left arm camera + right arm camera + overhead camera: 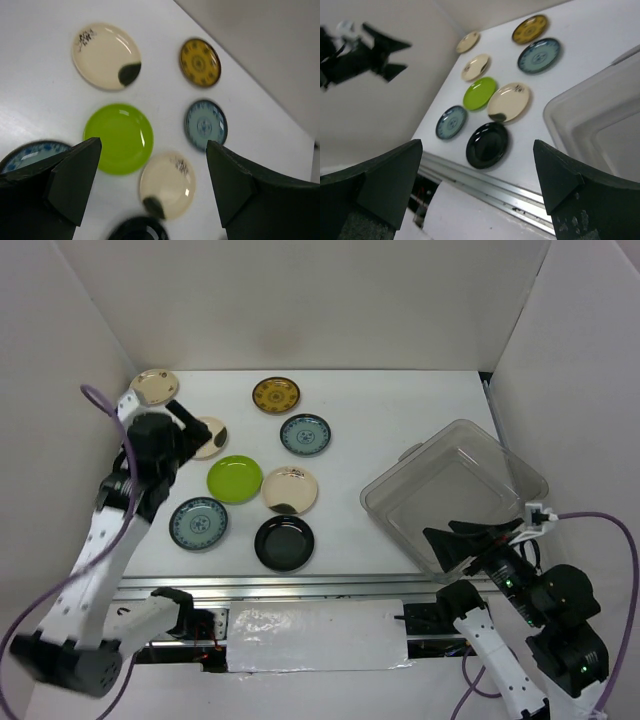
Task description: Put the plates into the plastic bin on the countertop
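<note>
Left gripper (152, 170) & right gripper (477, 150) both wide, empty. Risk: lime-green saucer (235, 479) tight among other plates; grab could shove them, or thin rim slips.

We see the plates (235, 479) clustered on the countertop (370, 410) left of centre, plastic bin (450, 480) at frame right.

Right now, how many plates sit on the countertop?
8, left of the plastic bin: far-corner cream plate, half-hidden cream plate behind the left arm, mustard plate, far blue-grey plate, lime plate, middle cream plate, near blue-grey plate, black plate.
</note>
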Controlling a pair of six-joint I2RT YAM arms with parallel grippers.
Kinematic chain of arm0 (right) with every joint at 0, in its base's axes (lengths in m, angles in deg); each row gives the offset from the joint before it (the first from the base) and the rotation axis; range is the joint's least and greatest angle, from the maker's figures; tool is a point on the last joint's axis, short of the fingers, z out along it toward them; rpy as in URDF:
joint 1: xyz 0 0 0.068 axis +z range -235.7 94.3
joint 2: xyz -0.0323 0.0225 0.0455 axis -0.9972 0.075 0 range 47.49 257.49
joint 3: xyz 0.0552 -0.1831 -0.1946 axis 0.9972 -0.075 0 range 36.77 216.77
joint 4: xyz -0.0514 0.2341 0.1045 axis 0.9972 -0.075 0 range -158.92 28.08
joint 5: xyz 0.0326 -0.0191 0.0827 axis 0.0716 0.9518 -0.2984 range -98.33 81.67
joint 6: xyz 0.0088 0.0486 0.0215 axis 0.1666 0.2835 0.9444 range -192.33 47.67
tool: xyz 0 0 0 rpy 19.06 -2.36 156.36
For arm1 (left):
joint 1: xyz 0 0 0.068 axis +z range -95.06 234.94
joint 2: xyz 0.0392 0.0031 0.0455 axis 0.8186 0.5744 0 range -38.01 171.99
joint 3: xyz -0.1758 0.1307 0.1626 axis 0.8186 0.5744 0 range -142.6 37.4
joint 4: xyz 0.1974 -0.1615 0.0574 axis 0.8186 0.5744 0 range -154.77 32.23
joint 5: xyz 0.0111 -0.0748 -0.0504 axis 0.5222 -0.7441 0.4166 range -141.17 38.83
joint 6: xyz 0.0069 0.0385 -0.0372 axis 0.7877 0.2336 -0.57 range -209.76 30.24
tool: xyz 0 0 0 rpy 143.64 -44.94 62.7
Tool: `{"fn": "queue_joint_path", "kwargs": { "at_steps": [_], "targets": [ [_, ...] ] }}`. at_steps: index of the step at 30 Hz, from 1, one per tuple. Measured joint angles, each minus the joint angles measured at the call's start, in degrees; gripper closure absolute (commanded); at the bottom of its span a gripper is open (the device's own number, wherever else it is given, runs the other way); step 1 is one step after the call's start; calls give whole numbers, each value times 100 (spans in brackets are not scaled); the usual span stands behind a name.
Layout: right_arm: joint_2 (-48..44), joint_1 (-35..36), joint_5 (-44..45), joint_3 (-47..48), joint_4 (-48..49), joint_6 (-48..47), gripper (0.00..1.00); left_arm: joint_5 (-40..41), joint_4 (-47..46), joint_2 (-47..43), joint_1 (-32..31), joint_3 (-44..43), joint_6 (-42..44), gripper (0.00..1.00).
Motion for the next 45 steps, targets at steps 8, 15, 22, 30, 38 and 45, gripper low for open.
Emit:
{"fn": "queue_joint_path", "kwargs": {
  "at_steps": [8,15,22,30,38,45],
  "targets": [
    [61,-376,-1331,-608,688,201,0,-2127,-2339,3244,2933,-142,-1257,1],
    [52,-516,-2120,-1154,1357,393,0,-3136,-4505,5569,3694,-308,-1849,1],
    [52,-592,-2511,-1541,1493,450,0,-3410,-5884,6953,3904,-855,-2221,1],
    [109,-640,-2356,-1464,1473,155,0,-2719,-6019,8061,3768,-2332,-2444,1],
    [409,-649,-2199,-1506,1432,61,0,-1294,-4229,9189,3379,-4843,-2452,5],
    [610,-649,-2076,-1738,1445,81,0,-708,-3864,9624,3213,-5567,-2656,16]
  ]
}}
